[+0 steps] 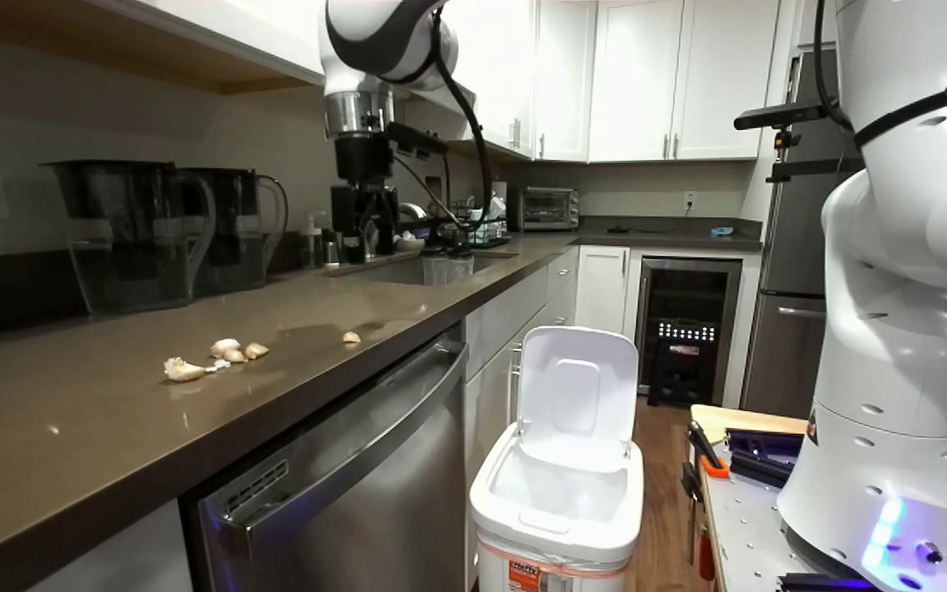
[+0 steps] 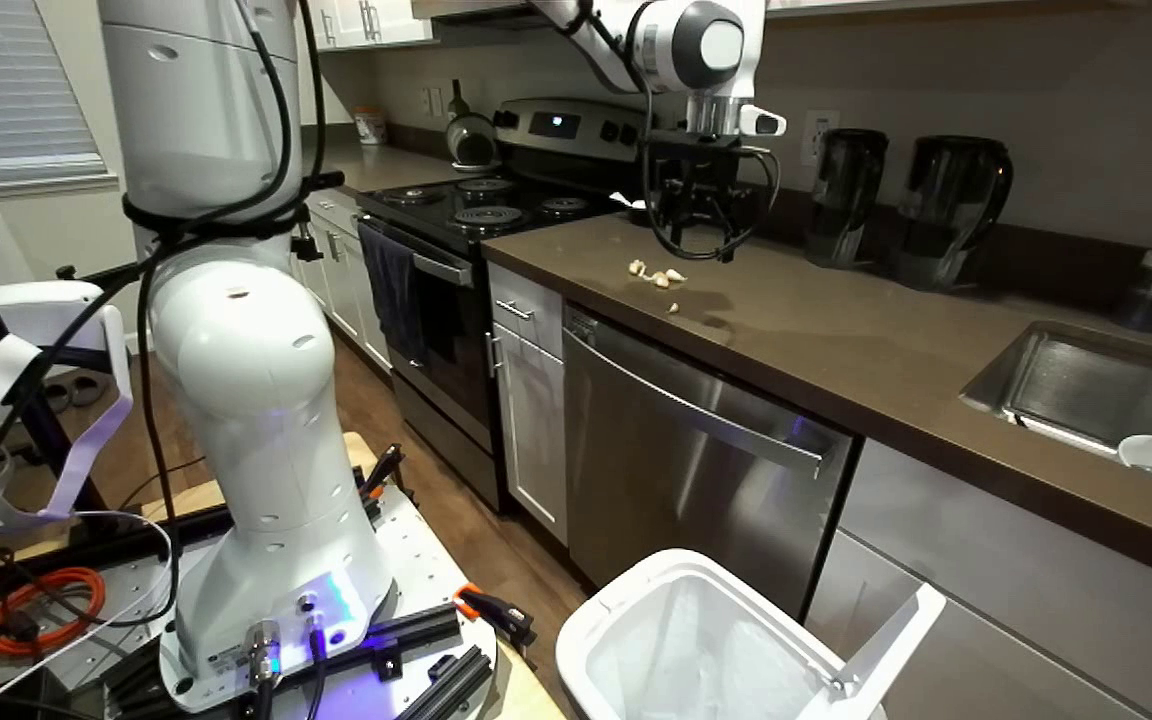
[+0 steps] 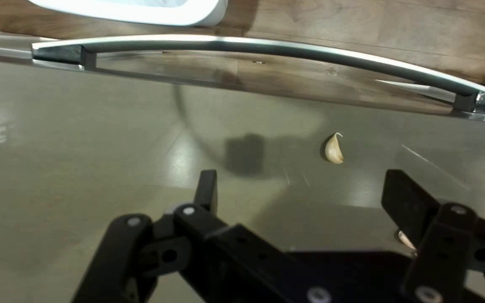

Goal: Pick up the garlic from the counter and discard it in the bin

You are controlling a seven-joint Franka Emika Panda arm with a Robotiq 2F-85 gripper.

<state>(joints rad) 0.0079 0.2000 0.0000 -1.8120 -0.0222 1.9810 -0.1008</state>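
The fingers [image 3: 205,190] stand wide apart, above the tabletop [image 1: 103,427]. In the wrist view, one garlic clove [image 3: 334,151] lies on this tabletop, right of the centre of the frame; the fingers, which come in from the bottom of the frame, are apart from it. In an exterior view, the same clove is seen near the front edge, a little left of the centre, and a small group of garlic pieces [image 1: 225,349] lies farther to the left. The white bin [image 1: 556,538] is in the lower middle of this frame, with its lid [image 1: 578,399] raised. Two dark-topped pitchers [image 1: 124,238] stand at the left.
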